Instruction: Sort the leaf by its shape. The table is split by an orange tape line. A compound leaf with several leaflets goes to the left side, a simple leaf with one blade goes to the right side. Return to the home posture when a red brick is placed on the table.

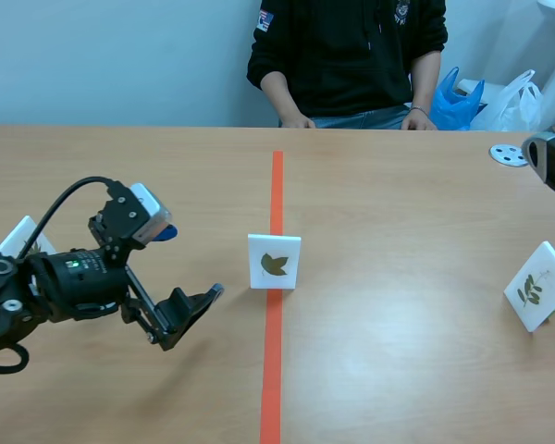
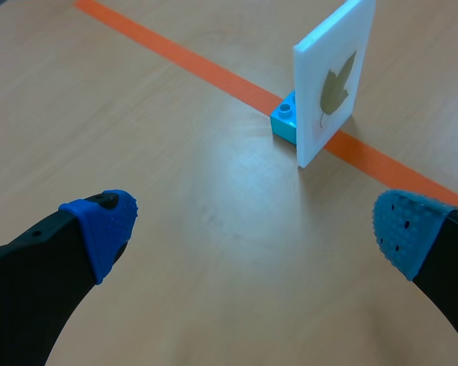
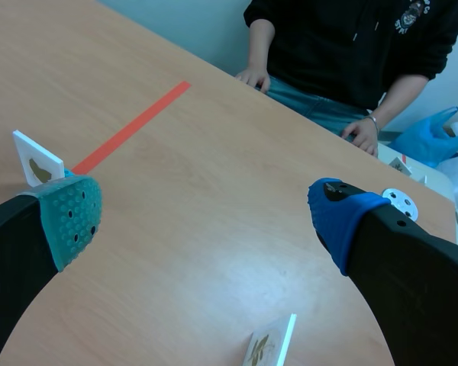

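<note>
Single-blade leaf card (image 1: 275, 262) stood upright on the orange tape line (image 1: 274, 370), clipped in a blue brick (image 2: 286, 122). Left pincer (image 1: 192, 310) released, low, near the card. Right pincer (image 3: 206, 210) released, well apart.

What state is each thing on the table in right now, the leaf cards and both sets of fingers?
Middle leaf card, upright on the orange tape line, ungripped.
Right leaf card, standing tilted on the right side, ungripped.
Left card, on the left side, mostly hidden.
Left gripper, fingers open, empty.
Right gripper, fingers open, empty.
</note>
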`<move>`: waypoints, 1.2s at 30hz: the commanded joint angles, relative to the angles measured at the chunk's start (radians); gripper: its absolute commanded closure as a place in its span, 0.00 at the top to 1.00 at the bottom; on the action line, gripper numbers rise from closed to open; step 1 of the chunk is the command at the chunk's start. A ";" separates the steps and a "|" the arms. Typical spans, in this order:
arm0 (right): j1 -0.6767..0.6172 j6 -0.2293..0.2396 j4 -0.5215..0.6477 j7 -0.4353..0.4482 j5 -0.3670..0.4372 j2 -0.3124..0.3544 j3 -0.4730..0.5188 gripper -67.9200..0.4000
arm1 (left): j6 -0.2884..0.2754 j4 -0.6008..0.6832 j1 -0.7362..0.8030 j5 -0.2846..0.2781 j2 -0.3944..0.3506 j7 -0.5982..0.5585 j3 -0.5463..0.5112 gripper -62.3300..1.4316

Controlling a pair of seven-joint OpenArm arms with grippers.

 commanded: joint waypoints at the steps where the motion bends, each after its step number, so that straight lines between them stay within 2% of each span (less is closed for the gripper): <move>1: 0.012 -0.007 0.010 0.014 0.003 0.009 0.013 0.81 | 0.001 -0.007 -0.032 0.005 0.017 -0.014 0.021 1.00; 10: 0.012 -0.007 0.010 0.014 0.003 0.009 0.013 0.81 | 0.001 -0.203 -0.196 0.038 0.132 -0.031 0.127 1.00; 20: 0.012 -0.007 0.010 0.014 0.000 0.008 0.013 0.81 | 0.001 -0.410 -0.324 0.077 0.262 -0.057 0.176 1.00; 31: 0.012 -0.007 0.010 0.014 0.000 0.008 0.013 0.81 | -0.010 -0.462 -0.364 0.095 0.279 -0.071 0.293 1.00; 36: 0.012 -0.007 0.010 0.014 -0.001 0.008 0.013 0.81 | -0.010 -0.462 -0.373 0.096 0.279 -0.071 0.307 1.00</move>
